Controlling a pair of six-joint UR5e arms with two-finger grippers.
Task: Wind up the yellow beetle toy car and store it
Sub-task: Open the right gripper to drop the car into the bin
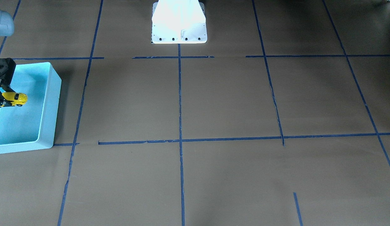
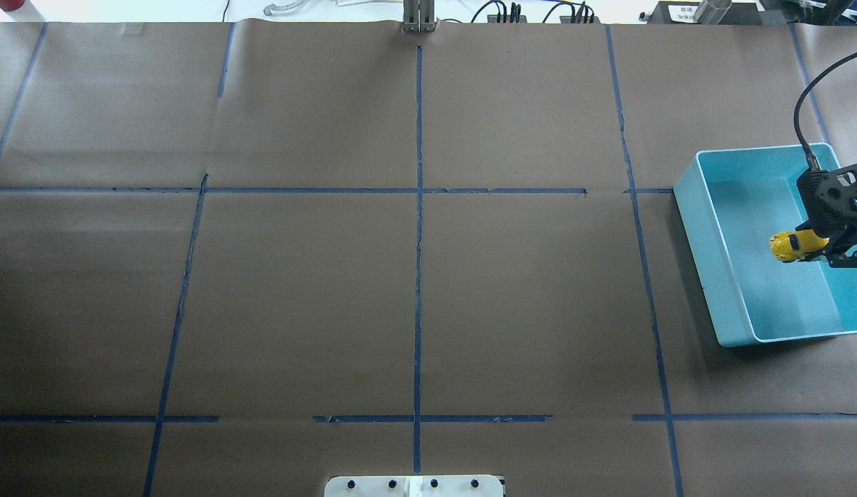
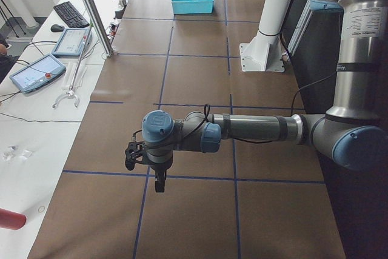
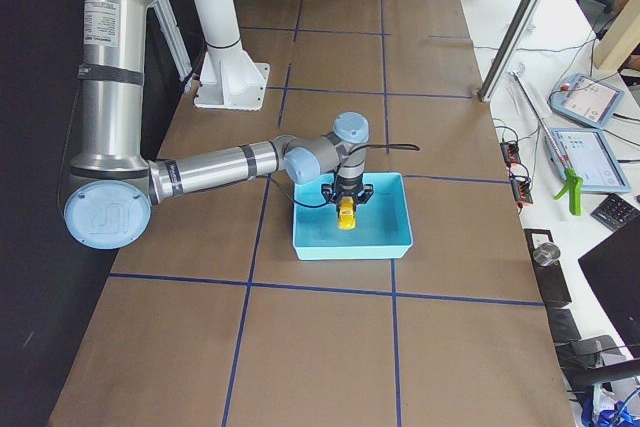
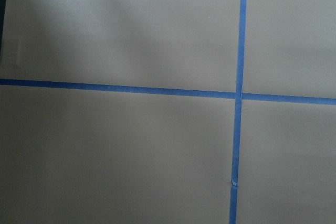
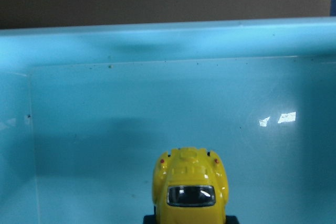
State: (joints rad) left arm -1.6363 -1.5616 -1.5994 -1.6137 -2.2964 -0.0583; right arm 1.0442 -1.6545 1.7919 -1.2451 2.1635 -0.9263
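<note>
The yellow beetle toy car (image 2: 793,245) is in my right gripper (image 2: 823,250), which is shut on its end. The car hangs over the inside of the light blue bin (image 2: 697,228) at the table's right side. In the front-facing view the car (image 1: 16,98) sticks out of the gripper (image 1: 2,101) over the bin (image 1: 47,125). The right wrist view shows the car (image 6: 190,187) close up above the bin's floor (image 6: 131,129). My left gripper (image 3: 145,171) hovers over bare table far from the bin; I cannot tell whether it is open or shut.
Brown paper with blue tape lines (image 2: 418,207) covers the table. The robot's white base (image 1: 179,25) stands at the table's middle edge. The left wrist view shows only paper and tape (image 5: 239,96). Tablets and cables lie beyond the table's far edge (image 4: 590,102).
</note>
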